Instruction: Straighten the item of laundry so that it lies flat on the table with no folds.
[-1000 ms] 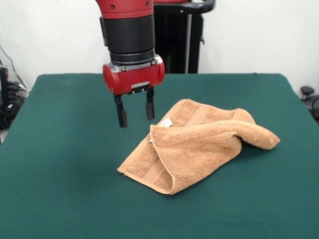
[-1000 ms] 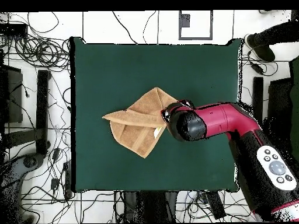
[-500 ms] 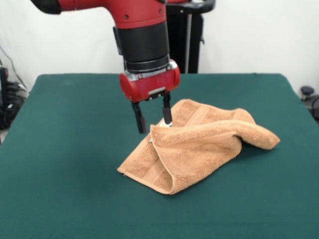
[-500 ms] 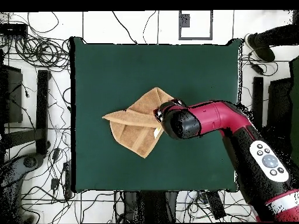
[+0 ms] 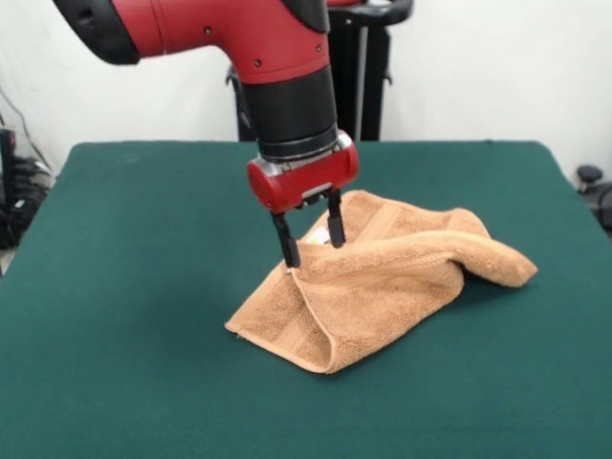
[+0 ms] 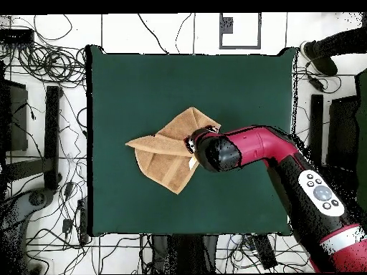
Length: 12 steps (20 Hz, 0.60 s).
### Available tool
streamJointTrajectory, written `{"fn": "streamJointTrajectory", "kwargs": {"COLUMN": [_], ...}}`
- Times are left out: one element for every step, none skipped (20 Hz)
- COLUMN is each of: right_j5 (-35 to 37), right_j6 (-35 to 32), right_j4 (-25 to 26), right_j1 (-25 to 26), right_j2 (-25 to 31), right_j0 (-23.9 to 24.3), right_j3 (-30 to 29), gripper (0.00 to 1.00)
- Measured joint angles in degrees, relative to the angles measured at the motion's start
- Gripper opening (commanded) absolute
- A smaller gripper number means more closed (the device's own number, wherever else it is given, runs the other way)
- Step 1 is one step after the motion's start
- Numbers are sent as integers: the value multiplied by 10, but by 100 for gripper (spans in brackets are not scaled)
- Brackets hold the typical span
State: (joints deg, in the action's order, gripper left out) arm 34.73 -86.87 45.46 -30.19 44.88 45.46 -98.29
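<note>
A red and black robot arm (image 5: 277, 67) reaches down over a dark green counter (image 5: 124, 287) and ends in a hand (image 5: 313, 239) with two thin black fingers (image 5: 287, 247) pointing downward. The fingers are spread apart with a clear gap between them, and nothing is gripped between them. Directly under the hand lies a tan-orange terry towel (image 5: 382, 282), crumpled and folded over on itself rather than lying flat. In the front view, one fingertip touches or nearly touches the upper folded edge of the towel, while the other finger comes down just behind that edge, so the fold's rim sits roughly in the gap between them; whether the fingers actually press into the cloth cannot be told. A small white tag (image 5: 315, 234) shows between the two fingers. From the hand, the thick upper fold of towel stretches away to the picture's right and ends in a rounded tip, while a lower layer with a woven band (image 5: 296, 330) spreads toward the camera, below the hand. In the overhead view, the arm (image 6: 287, 168) covers one edge of the towel (image 6: 168, 147), which lies near the middle of the counter (image 6: 236, 86), well away from all its edges, and the hand itself is hidden beneath the arm's wrist.
</note>
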Motion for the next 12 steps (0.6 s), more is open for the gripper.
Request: {"fn": "streamJointTrajectory", "kwargs": {"right_j5": [0, 0, 0, 0, 0, 0, 0, 0, 0, 1, 2, 3], "right_j6": [0, 0, 0, 0, 0, 0, 0, 2, 4, 5, 7, 11], "right_j4": [2, 6, 8, 9, 9, 10, 10, 10, 10, 10, 10, 10], "right_j1": [4, 10, 14, 19, 24, 31, 35, 49, 55, 59, 64, 72], "right_j2": [0, 0, 0, 0, 1, 2, 3, 8, 10, 11, 13, 15], "right_j0": [0, 0, 0, 0, 0, 1, 1, 5, 6, 7, 8, 10], "right_j3": [0, 0, 0, 0, 0, 0, 0, 0, 0, 0, 0, 0], "gripper": [100, 100, 100, 100, 100, 100, 100, 100, 100, 100, 100, 100]}}
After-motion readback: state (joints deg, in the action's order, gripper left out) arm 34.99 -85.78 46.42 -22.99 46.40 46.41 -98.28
